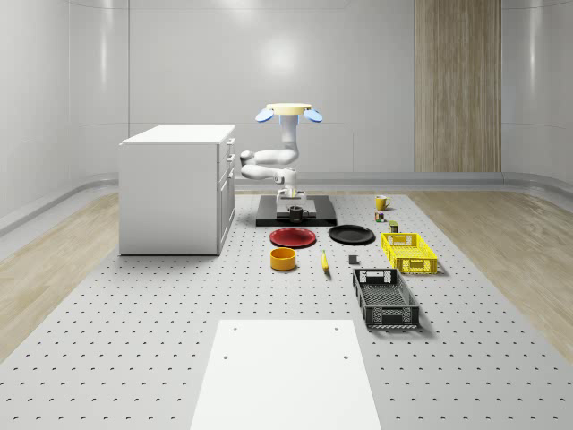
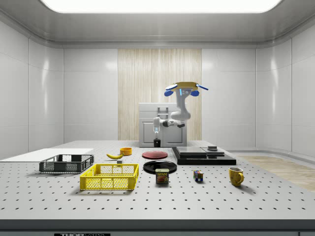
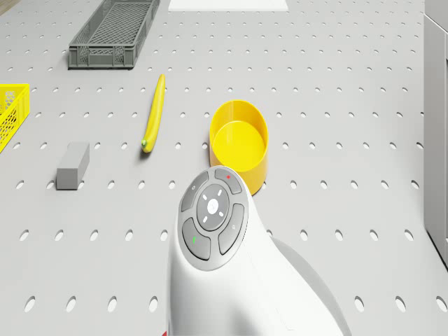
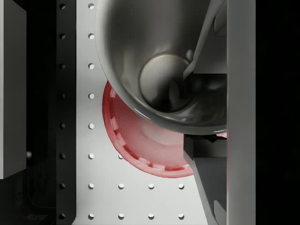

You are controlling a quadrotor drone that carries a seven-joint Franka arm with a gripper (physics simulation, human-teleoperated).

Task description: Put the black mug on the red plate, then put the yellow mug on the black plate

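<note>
The gripper (image 4: 206,105) clasped the glossy black mug (image 4: 159,70) above the round, ridged red plate (image 4: 145,150); the drone (image 1: 288,111) hovered overhead.

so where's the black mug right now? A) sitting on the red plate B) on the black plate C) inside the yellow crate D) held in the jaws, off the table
D: the wrist view shows the black mug between the jaws, with the red plate on the table below it; in the side view the mug hangs under the gripper, clear of the table.
</note>
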